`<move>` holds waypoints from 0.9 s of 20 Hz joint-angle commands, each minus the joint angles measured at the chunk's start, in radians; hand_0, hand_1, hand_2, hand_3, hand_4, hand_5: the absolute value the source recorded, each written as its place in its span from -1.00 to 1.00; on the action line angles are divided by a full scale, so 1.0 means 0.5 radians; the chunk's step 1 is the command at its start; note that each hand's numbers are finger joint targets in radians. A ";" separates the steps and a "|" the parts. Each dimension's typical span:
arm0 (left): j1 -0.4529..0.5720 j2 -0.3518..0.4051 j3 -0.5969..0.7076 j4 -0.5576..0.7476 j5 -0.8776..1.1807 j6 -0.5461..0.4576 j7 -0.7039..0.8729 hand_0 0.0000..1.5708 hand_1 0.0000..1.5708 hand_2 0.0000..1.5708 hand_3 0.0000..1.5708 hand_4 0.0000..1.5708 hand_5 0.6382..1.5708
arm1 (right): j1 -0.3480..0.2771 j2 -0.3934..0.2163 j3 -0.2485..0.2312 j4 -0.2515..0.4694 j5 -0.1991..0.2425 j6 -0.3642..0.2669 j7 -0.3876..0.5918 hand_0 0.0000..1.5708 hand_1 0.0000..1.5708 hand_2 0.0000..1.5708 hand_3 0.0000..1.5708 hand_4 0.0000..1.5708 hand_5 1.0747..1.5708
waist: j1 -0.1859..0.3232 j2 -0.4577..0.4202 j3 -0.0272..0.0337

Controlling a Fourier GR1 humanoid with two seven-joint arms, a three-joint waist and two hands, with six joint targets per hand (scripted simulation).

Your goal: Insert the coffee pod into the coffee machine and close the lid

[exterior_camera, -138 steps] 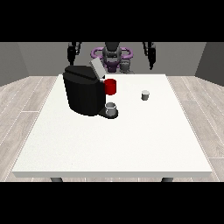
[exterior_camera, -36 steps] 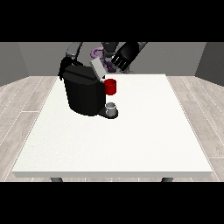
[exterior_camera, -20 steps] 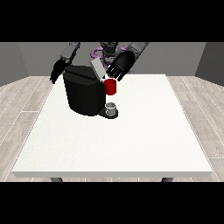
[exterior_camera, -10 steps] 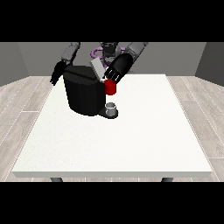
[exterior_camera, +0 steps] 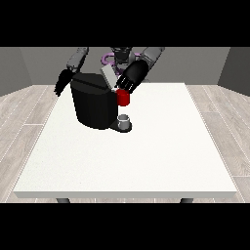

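The black coffee machine (exterior_camera: 95, 105) stands at the table's back left, with a red part (exterior_camera: 123, 97) on its front. Its grey lid (exterior_camera: 108, 77) is raised and tilted. A small grey cup (exterior_camera: 124, 119) sits on the machine's base under the red part. The hand at the view's right (exterior_camera: 131, 78) is right beside the lid, above the red part, touching or nearly touching the machine's top. The hand at the view's left (exterior_camera: 63, 81) hangs beside the machine's far left side with relaxed fingers, holding nothing. The coffee pod shows nowhere on the table.
The white table (exterior_camera: 146, 156) stretches towards the camera and to the right of the machine. Behind the machine, the robot's torso (exterior_camera: 119, 56) stands at the table's far edge.
The pod that stood on the table at first is gone from there. Over the last second the hand at the view's right moved only a little down and left, staying by the machine's lid.
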 commanded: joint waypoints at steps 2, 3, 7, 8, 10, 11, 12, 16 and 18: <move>-0.042 -0.039 0.013 0.006 -0.008 0.055 0.033 0.54 0.54 0.59 0.53 -0.55 1.00 | 0.020 0.032 0.021 0.036 0.032 -0.039 -0.059 -1.00 -1.00 -1.00 -1.00 -1.00 1.00 | -0.011 0.028 0.000; 0.015 -0.001 0.003 0.024 -0.033 0.110 -0.066 0.55 0.55 0.58 0.52 -0.55 1.00 | 0.059 0.069 0.088 -0.054 0.044 -0.021 0.003 -1.00 -1.00 -1.00 -1.00 -1.00 1.00 | -0.060 0.029 -0.001; -0.028 -0.141 -0.043 -0.073 -0.054 0.171 0.020 0.50 0.50 0.53 0.49 -0.55 1.00 | 0.003 0.006 -0.045 0.143 0.017 -0.060 -0.171 -1.00 -1.00 -1.00 -1.00 -0.82 1.00 | 0.060 0.049 0.001; 0.064 0.038 -0.003 0.008 -0.069 0.199 -0.141 0.58 0.58 0.60 0.53 -0.63 1.00 | 0.022 0.001 0.025 -0.057 0.013 0.003 -0.020 -1.00 -1.00 -1.00 -1.00 -1.00 1.00 | -0.019 0.030 -0.001; 0.010 -0.008 -0.066 0.005 -0.127 0.182 -0.066 0.56 0.56 0.58 0.47 -1.00 1.00 | -0.070 0.016 0.007 -0.011 0.015 -0.030 0.100 -1.00 -1.00 -1.00 -1.00 -1.00 1.00 | 0.005 0.015 -0.001; -0.073 0.069 -0.075 0.009 -0.165 0.166 -0.042 0.54 0.54 0.56 0.44 -1.00 1.00 | -0.080 0.000 0.008 -0.014 0.016 -0.014 0.038 -1.00 -1.00 -1.00 -1.00 -1.00 1.00 | -0.048 0.076 0.000; 0.008 -0.026 -0.092 0.016 -0.153 0.155 -0.026 0.55 0.55 0.56 0.41 -1.00 1.00 | 0.029 0.018 0.051 0.005 0.051 -0.014 -0.014 -1.00 -1.00 -1.00 -1.00 -1.00 1.00 | -0.024 -0.017 0.000; 0.094 0.070 -0.150 0.007 -0.245 0.267 -0.208 0.48 0.48 0.51 0.36 -1.00 1.00 | -0.021 0.008 0.001 -0.063 -0.003 -0.017 0.050 -1.00 -1.00 -1.00 -1.00 -1.00 1.00 | -0.019 0.058 -0.001; 0.034 0.080 -0.127 0.004 -0.239 0.263 -0.188 0.49 0.49 0.49 0.30 -1.00 1.00 | -0.042 -0.019 -0.015 -0.024 -0.008 0.004 -0.027 -1.00 -1.00 -1.00 -1.00 -1.00 1.00 | -0.025 0.122 0.000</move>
